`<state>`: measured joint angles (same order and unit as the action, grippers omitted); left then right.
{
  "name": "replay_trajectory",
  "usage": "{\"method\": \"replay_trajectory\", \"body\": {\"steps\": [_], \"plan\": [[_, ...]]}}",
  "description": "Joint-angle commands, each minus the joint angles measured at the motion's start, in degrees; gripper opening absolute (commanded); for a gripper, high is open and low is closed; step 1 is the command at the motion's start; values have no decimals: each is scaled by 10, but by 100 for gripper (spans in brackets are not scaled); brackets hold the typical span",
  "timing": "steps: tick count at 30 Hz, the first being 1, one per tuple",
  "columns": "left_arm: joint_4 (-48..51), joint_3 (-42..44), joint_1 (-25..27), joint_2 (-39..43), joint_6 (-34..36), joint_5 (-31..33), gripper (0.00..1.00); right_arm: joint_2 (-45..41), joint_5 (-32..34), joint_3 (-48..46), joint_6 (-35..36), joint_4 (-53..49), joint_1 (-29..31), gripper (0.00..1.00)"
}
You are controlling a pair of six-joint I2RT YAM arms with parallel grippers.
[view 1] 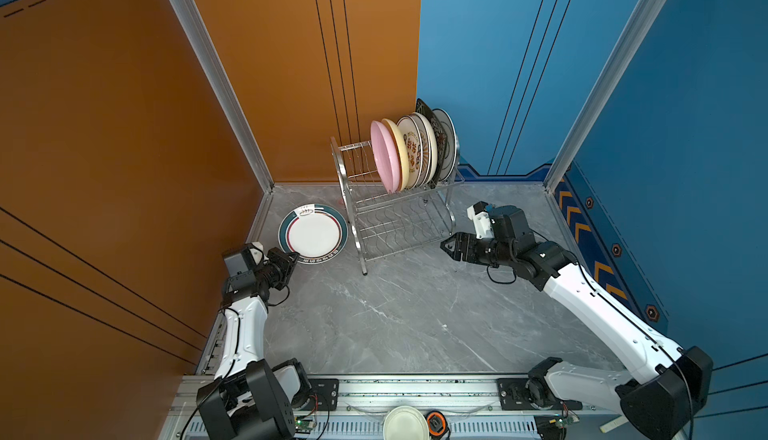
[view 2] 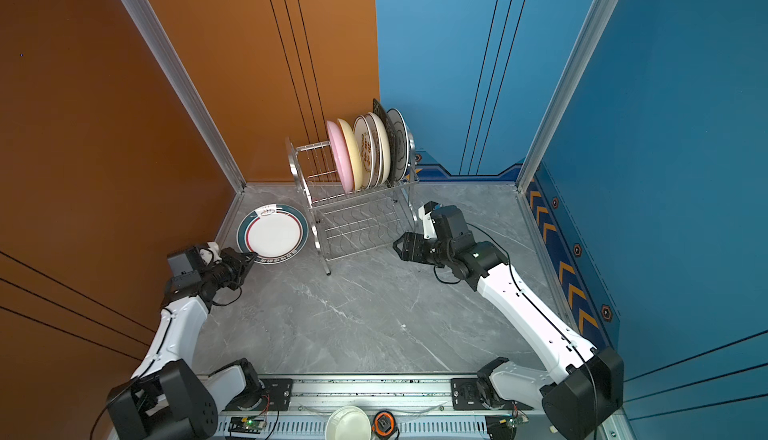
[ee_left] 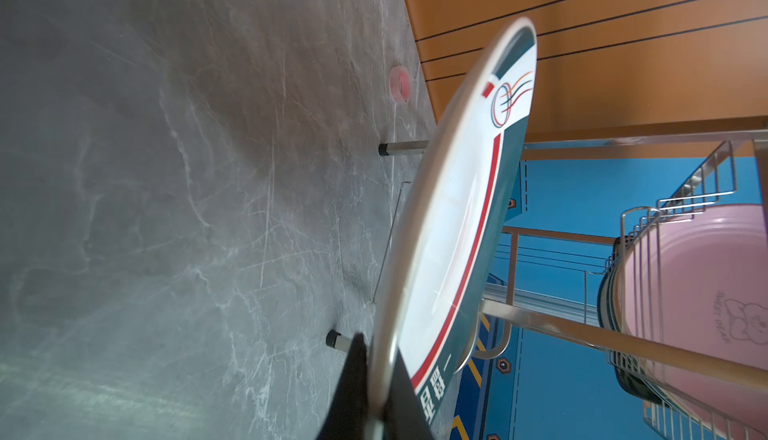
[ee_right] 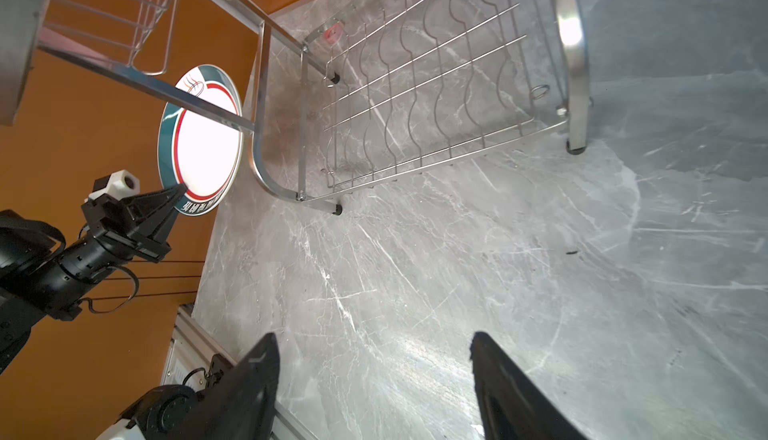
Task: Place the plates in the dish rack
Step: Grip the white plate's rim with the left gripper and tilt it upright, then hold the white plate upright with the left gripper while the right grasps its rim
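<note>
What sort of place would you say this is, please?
Most likely a robot test cell staged as a kitchen counter: a grey marble-patterned tabletop boxed in by orange and blue wall panels, two white-and-black robot arms mounted on an aluminium rail, and a shiny two-tier steel wire dish rack holding plates.

The dish rack (view 1: 360, 246), a two-tier frame of shiny steel wire, is set upright at the back of the table. Toward the right end of its upper tier, plates are stood on edge in a close row: a pink plate (view 1: 385, 155) at the left, then a pale yellow plate (view 1: 400, 151), an orange-patterned plate (view 1: 412, 155), paler ones and a square black plate (view 1: 424, 108). The teal-rimmed plate (view 1: 312, 234), white with a red inner ring, is held tilted left of the rack. Its near rim is pinched by the left gripper (view 1: 296, 256).
</note>
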<state>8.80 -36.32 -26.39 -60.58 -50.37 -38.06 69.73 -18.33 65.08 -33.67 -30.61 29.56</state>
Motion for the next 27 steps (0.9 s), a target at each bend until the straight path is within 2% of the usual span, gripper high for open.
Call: {"method": "replay_trajectory", "body": {"steps": [1,13,20,27], "plan": [[-5,1,4,26,1,-19,0,7,-17,27,15,-23,18,75],[15,-17,15,72,-32,57,0,11,-40,42,20,-33,48,78],[127,-24,39,161,-36,99,0,14,-64,44,31,-33,57,81],[255,-32,37,251,-28,69,0,14,-87,41,41,-28,71,84]]}}
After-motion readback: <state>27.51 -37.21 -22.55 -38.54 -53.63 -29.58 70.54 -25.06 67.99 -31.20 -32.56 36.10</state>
